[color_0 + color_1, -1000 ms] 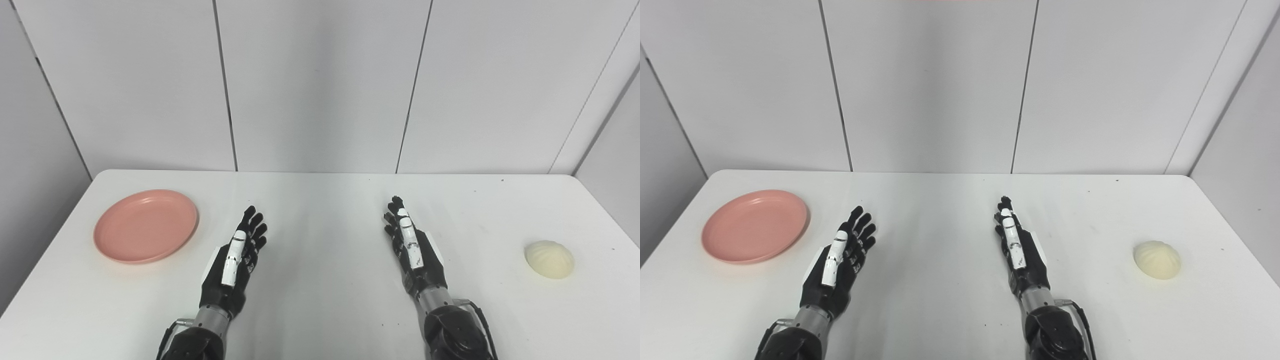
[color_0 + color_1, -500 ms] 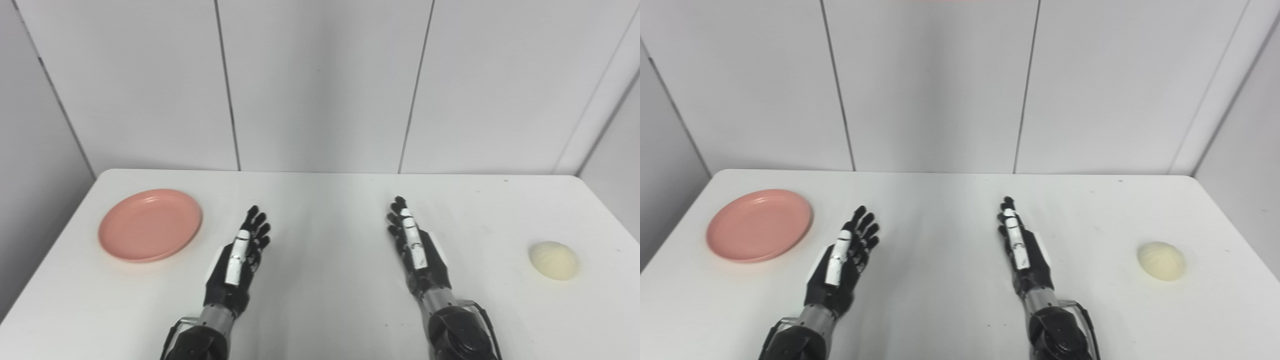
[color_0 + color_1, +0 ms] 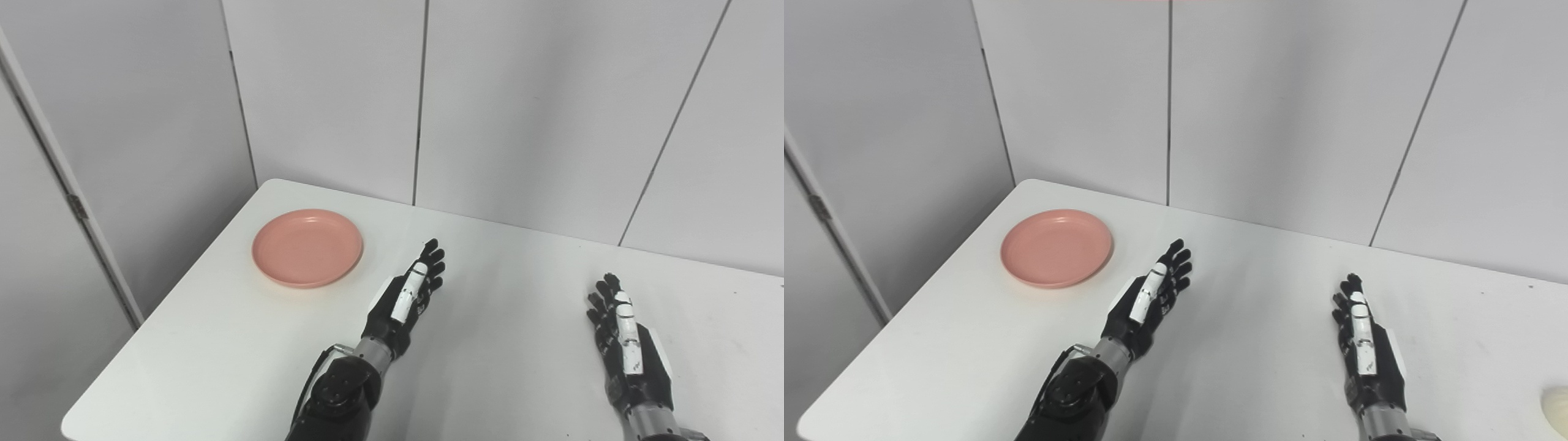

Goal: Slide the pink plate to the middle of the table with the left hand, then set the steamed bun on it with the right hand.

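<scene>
Grey panelled walls (image 3: 502, 110) close in behind and at left of a white table (image 3: 502, 343), its far-left corner rounded. Pink plate (image 3: 307, 247) lies flat near that corner, round, rim up, no long axis. Left hand (image 3: 404, 300) just right of it, apart, fingers straight and slightly spread, empty. Right hand (image 3: 625, 343) likewise extended, empty. Steamed bun (image 3: 1557, 403) at near right edge, mostly cropped.

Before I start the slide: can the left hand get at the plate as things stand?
Probably yes. The left hand is open and empty, just right of the plate, with only bare table between them.
</scene>
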